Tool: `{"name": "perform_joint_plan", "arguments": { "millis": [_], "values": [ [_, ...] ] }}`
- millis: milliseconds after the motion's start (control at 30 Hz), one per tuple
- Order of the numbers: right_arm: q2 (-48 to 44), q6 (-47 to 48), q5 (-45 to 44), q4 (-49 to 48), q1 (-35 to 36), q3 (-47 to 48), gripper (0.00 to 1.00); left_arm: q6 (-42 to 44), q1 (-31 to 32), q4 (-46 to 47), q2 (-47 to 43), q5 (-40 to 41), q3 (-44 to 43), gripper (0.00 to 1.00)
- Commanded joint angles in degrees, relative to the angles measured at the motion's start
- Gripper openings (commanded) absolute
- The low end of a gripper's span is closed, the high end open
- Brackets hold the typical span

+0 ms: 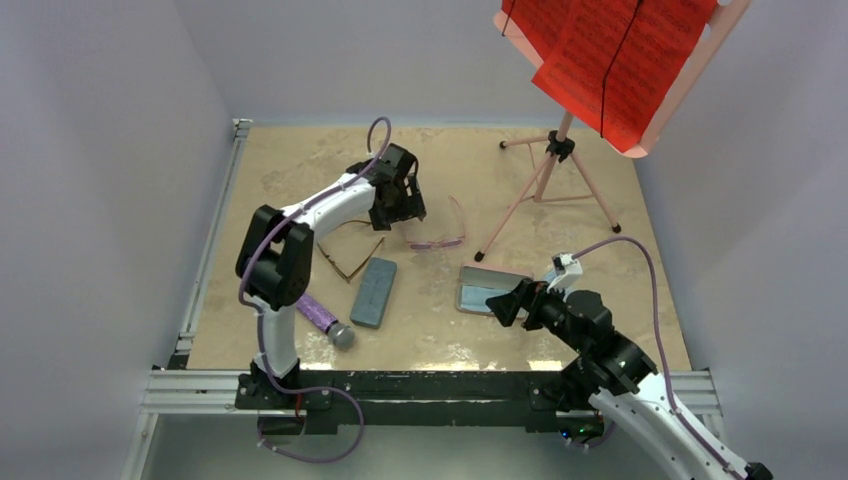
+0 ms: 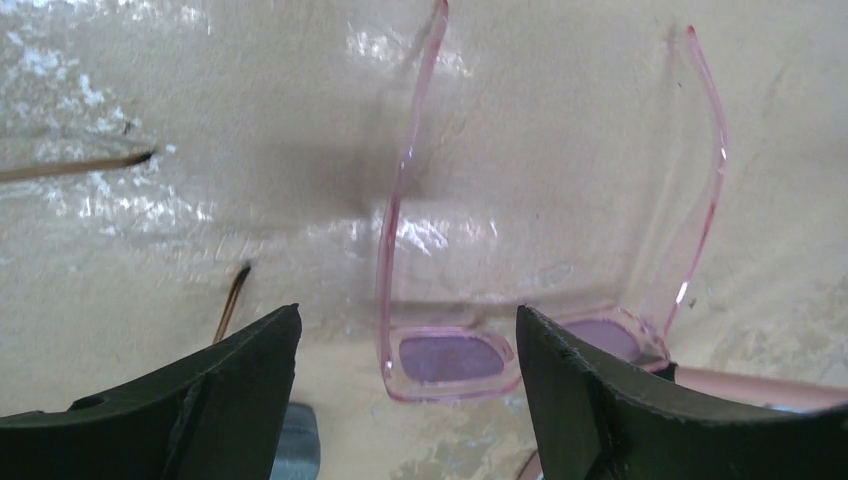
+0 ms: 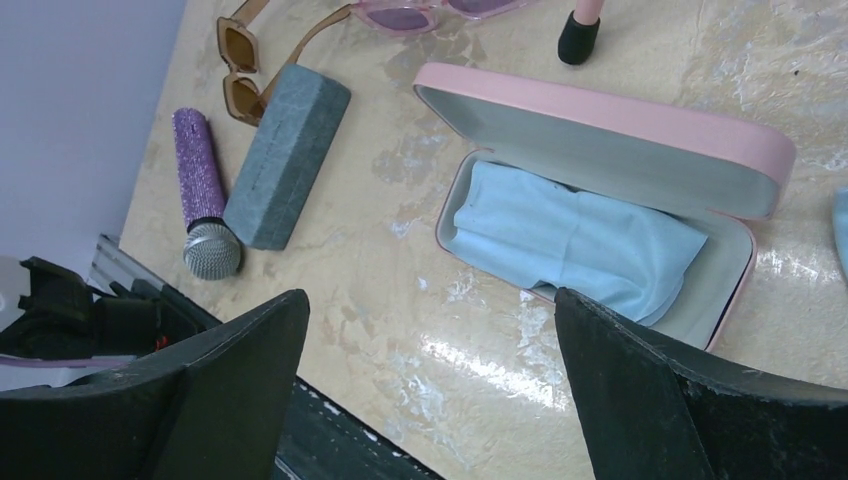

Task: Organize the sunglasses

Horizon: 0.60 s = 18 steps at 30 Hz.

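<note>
The translucent pink-purple sunglasses (image 1: 440, 240) lie unfolded on the table, temple arms pointing away. My left gripper (image 1: 405, 205) hovers open just above and beside them; in the left wrist view its jaws (image 2: 408, 315) stand wide apart with one purple lens (image 2: 450, 358) between them, touching nothing. The dark brown sunglasses (image 1: 350, 262) lie left of them, also seen in the right wrist view (image 3: 240, 70). My right gripper (image 1: 505, 300) is open and empty near the open pink case (image 3: 600, 110), which holds a light blue cloth (image 3: 570, 240).
A closed blue-grey case (image 1: 373, 291) lies beside the brown pair. A purple glitter microphone (image 1: 325, 320) lies near the left arm's base. A pink tripod music stand (image 1: 550, 180) with red sheets (image 1: 610, 50) stands at the back right, one foot (image 3: 578, 40) near the pink case.
</note>
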<state>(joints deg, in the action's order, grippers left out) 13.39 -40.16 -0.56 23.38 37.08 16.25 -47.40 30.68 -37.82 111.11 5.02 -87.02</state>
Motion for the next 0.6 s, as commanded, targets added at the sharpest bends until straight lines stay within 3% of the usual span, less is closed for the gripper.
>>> {"name": "perform_joint_plan", "arguments": {
  "millis": [0, 333, 433, 533, 567],
  "values": [
    [-1.5, -1.2, -1.9, 3.7, -0.1, 1.4, 0.98, 0.9, -1.2, 0.3, 4.3, 0.3, -4.9, 0.79],
    [-1.5, -2.1, -4.2, 4.8, -0.1, 1.5, 0.98, 2.1, -1.2, 2.2, 9.9, -3.3, -6.5, 0.5],
    [-2.0, -2.0, -4.8, 5.2, -0.1, 1.7, 0.98, 2.0, -1.1, 1.5, 11.1, -4.5, -7.6, 0.31],
    [-2.1, -1.5, -5.4, 5.2, -0.1, 1.9, 0.98, 2.9, -1.1, 1.2, 10.2, -4.6, -7.8, 0.0],
    [-1.9, -1.2, -5.7, 5.2, -0.1, 2.2, 0.98, 3.7, -1.2, 1.0, 9.3, -4.1, -7.8, 0.0]
  ]
}}
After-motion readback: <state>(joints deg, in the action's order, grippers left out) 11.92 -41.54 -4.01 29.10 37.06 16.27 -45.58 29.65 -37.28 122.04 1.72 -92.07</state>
